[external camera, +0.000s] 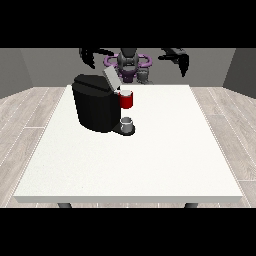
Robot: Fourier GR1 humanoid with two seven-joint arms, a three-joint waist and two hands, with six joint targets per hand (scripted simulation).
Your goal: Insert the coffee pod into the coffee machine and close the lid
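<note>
A black coffee machine (pixel 95 107) stands on the white table (pixel 150 150) at the left of centre. Its grey lid (pixel 110 78) is tilted up. A red holder (pixel 127 100) with a white top sits at the machine's front, and I cannot tell whether a pod is inside. A small grey cup (pixel 127 123) rests on the machine's base below it. The hand at the view's left (pixel 90 54) hangs raised above and behind the machine, fingers spread. The hand at the view's right (pixel 180 57) is raised too, far from the machine, fingers hanging straight.
The robot's torso (pixel 128 65) is behind the table's far edge. Wooden floor surrounds the table.
</note>
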